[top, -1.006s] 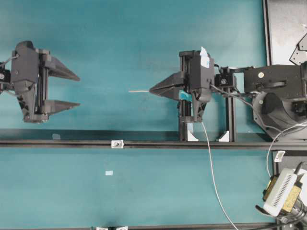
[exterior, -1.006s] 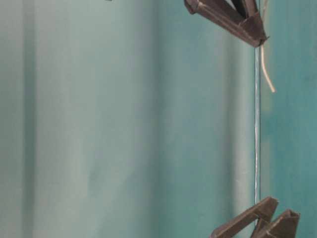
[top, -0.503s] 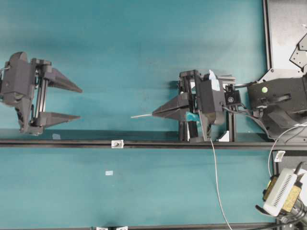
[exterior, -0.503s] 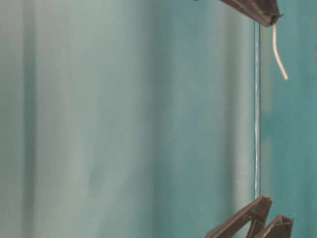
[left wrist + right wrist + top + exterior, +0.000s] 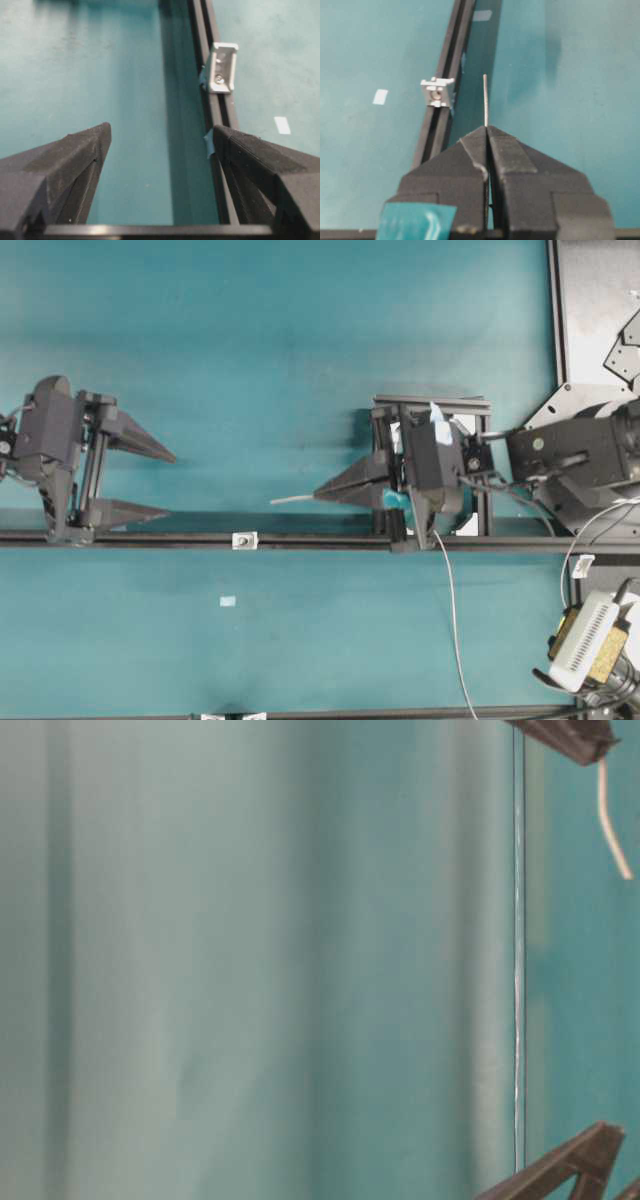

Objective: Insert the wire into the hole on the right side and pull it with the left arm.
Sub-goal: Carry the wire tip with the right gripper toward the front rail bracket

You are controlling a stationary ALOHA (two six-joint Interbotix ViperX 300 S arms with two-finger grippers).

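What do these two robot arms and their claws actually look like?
Both are matte black. The left gripper has two long tapered fingers with rough, grainy faces. The right gripper has similar pointed fingers, plus a teal patch, pale tape on top and thin black cables behind.

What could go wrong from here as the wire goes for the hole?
1. The wire tip sits off to the side of the hole; it may hit the bracket face and bend.
2. Only a short, slightly curved end sticks out of the shut right gripper, so it could buckle or slip.
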